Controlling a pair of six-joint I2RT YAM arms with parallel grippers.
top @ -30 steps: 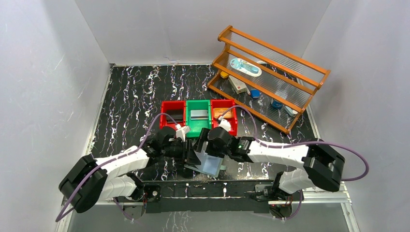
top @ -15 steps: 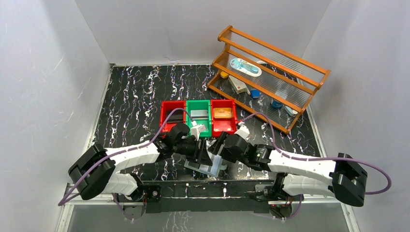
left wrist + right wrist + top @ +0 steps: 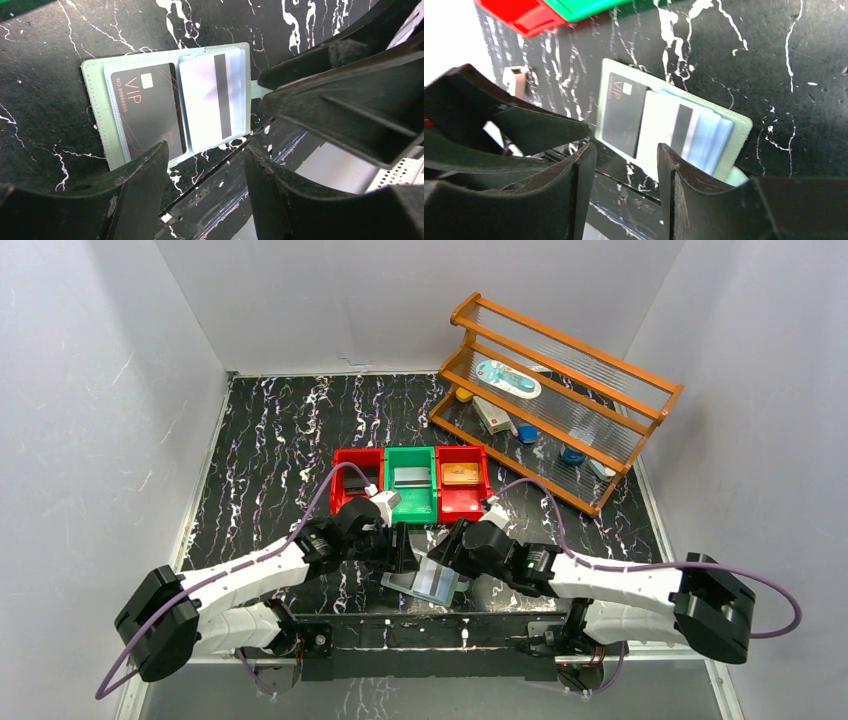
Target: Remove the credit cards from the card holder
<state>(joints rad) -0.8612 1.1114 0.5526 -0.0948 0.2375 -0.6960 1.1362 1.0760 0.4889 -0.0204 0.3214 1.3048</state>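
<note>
Card holder (image 3: 425, 581) lies open on worktop (image 3: 280, 440), VIP card (image 3: 147, 107) showing; left end effector (image 3: 403, 554) at ten o'clock, right end effector (image 3: 448, 552) at two, both spread, empty.

bins (image 3: 462, 505) 3 | card holder (image 3: 94, 100) 1 | credit cards (image 3: 150, 110) visible 5 | rack (image 3: 575, 343) 1

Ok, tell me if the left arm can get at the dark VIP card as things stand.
Probably yes: the card holder lies open, the VIP card faces up, and the left gripper hangs open over it with nothing between.
</note>
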